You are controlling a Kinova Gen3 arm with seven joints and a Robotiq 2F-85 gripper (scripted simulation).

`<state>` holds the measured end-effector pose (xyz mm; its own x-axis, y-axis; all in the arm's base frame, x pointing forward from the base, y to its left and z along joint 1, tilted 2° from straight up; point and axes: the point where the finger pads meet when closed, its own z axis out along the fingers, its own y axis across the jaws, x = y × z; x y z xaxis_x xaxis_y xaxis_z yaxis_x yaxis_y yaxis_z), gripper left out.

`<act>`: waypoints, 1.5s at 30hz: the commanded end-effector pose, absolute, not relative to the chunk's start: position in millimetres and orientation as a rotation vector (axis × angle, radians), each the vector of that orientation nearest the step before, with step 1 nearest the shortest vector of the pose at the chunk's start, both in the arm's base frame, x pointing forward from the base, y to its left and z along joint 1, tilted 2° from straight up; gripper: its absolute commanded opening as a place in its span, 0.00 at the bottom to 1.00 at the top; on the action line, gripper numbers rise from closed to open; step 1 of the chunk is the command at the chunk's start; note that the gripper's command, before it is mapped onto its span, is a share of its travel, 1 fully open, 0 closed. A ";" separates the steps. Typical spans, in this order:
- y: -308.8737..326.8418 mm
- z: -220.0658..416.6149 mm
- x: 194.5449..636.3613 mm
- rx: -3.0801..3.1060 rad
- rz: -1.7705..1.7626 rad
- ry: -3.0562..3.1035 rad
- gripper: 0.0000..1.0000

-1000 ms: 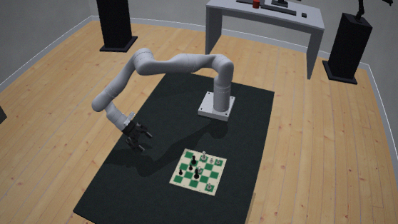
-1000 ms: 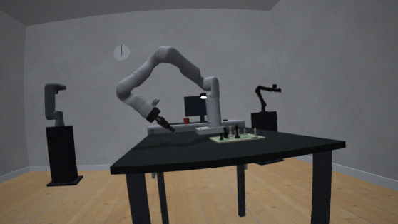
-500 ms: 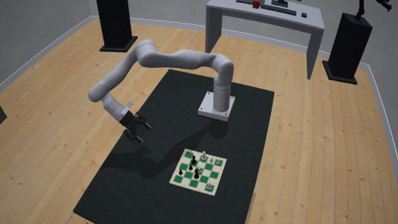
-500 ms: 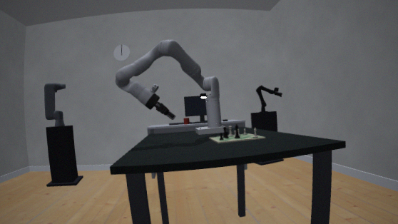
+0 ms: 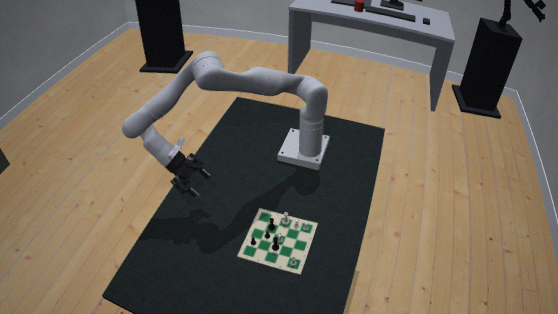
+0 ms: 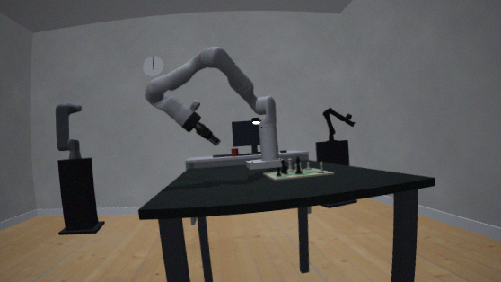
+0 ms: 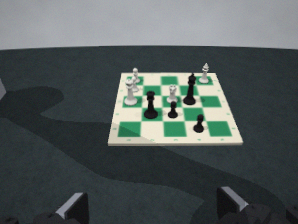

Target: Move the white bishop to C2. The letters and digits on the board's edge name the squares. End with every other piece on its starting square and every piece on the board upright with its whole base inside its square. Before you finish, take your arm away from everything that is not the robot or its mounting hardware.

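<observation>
The small green and cream chessboard (image 5: pixel 275 235) lies on the black table, near its front right part; it also shows in the exterior view (image 6: pixel 298 173) and the wrist view (image 7: pixel 174 110). Several white pieces, such as one at the far left (image 7: pixel 131 92), and several black pieces, such as the tall one (image 7: pixel 192 88), stand upright on it. At this size I cannot tell which white piece is the bishop. My gripper (image 5: pixel 192 180) is open and empty, hovering above the table's left side, well away from the board, with its fingers pointing towards it (image 7: pixel 152 201).
The arm's base plate (image 5: pixel 304 150) stands on the table behind the board. The table's left edge lies just below my gripper. A grey desk (image 5: pixel 370 25) and black pedestals (image 5: pixel 161 35) stand on the wooden floor beyond the table.
</observation>
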<state>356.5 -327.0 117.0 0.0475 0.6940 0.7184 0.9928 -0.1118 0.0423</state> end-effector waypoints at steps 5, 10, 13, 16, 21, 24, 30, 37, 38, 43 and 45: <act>-313.7 116.9 369.1 -1.838 -0.782 -1.742 1.00; -286.4 112.7 391.8 -1.798 -0.666 -1.852 1.00; -262.7 110.0 409.3 -1.758 -0.573 -1.949 1.00; -244.3 108.6 421.7 -1.724 -0.504 -2.025 1.00; -213.4 107.5 440.5 -1.658 -0.396 -2.155 1.00; -191.1 107.7 452.6 -1.605 -0.325 -2.248 1.00; -144.4 110.4 474.9 -1.479 -0.195 -2.443 1.00; -86.3 117.7 496.7 -1.299 -0.073 -2.673 1.00; -86.3 117.7 496.7 -1.299 -0.073 -2.673 1.00; -45.4 124.7 508.3 -1.159 -0.011 -2.823 1.00; -28.3 127.9 512.2 -1.098 0.009 -2.882 1.00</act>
<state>507.9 -64.9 116.4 -0.6897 0.7201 0.0763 0.7194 0.6934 -0.0411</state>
